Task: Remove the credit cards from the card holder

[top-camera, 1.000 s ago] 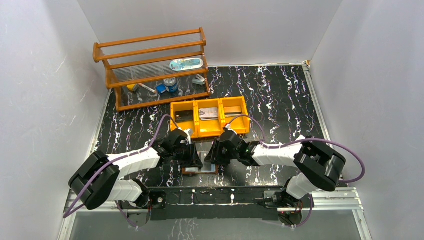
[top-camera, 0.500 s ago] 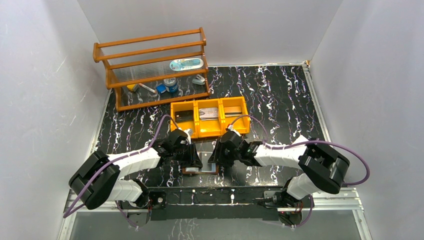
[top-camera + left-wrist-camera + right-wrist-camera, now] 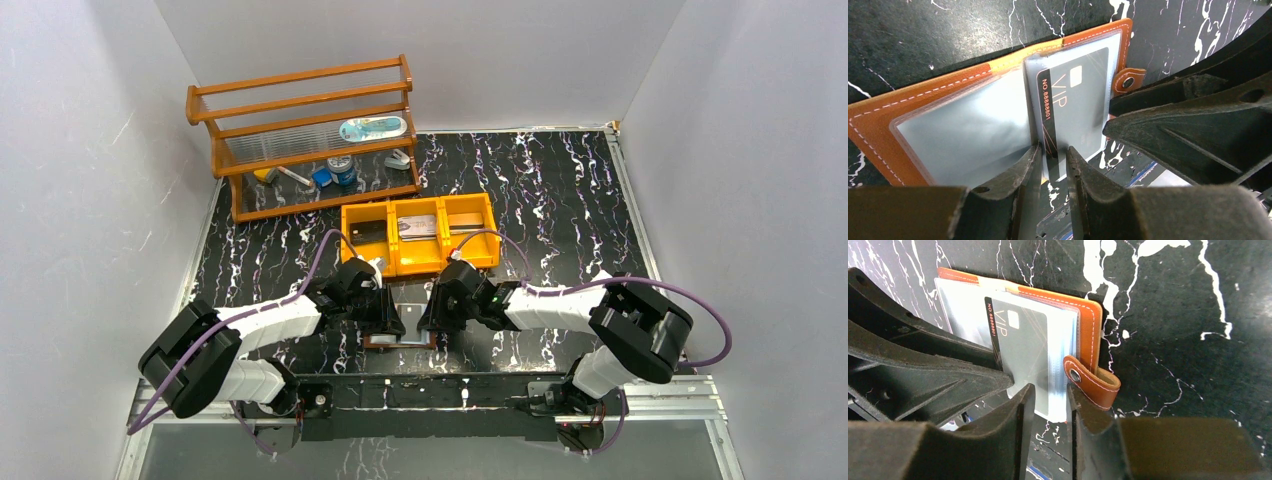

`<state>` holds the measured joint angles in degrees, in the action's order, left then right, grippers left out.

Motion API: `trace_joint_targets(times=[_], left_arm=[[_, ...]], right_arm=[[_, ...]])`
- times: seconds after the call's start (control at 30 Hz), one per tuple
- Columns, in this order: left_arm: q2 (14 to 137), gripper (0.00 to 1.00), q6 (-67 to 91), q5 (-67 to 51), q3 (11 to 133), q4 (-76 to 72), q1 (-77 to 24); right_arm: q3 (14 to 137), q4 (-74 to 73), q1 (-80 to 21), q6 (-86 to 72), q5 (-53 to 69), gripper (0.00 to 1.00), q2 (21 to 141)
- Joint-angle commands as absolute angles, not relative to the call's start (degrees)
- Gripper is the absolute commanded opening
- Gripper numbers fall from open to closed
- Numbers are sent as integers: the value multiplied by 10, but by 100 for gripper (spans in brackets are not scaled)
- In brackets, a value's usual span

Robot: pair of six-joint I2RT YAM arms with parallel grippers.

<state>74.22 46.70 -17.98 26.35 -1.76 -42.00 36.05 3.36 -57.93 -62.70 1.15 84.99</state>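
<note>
The card holder point(image 3: 400, 338) lies open on the table near the front edge, between both grippers. It is brown leather with pale grey-blue sleeves point(image 3: 963, 130) and a snap tab point(image 3: 1092, 382). A grey credit card point(image 3: 1078, 100) marked VIP with a dark stripe sits in a raised sleeve; it also shows in the right wrist view point(image 3: 1023, 347). My left gripper point(image 3: 1053, 157) is closed narrowly on the card's striped near edge. My right gripper point(image 3: 1050, 395) straddles the sleeve's free edge next to the tab, with a small gap left at one finger.
An orange three-compartment tray point(image 3: 418, 233) stands just beyond the wallet. A wooden rack point(image 3: 305, 135) with small items stands at the back left. The two grippers almost touch each other over the wallet.
My right gripper shifted slightly away and back at the wallet's right edge. The left arm and the wallet have stayed in place.
</note>
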Motion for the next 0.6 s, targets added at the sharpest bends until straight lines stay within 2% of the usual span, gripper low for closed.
trace_joint_targets(times=[0.0, 0.3, 0.57], left_arm=[[743, 23, 466, -199, 256, -33, -421], [711, 9, 478, -189, 244, -41, -421], [679, 7, 468, -166, 245, 2, -421]], right_arm=[[364, 70, -583, -607, 48, 34, 872], [376, 23, -583, -613, 18, 33, 882], [374, -4, -582, -610, -11, 34, 851]])
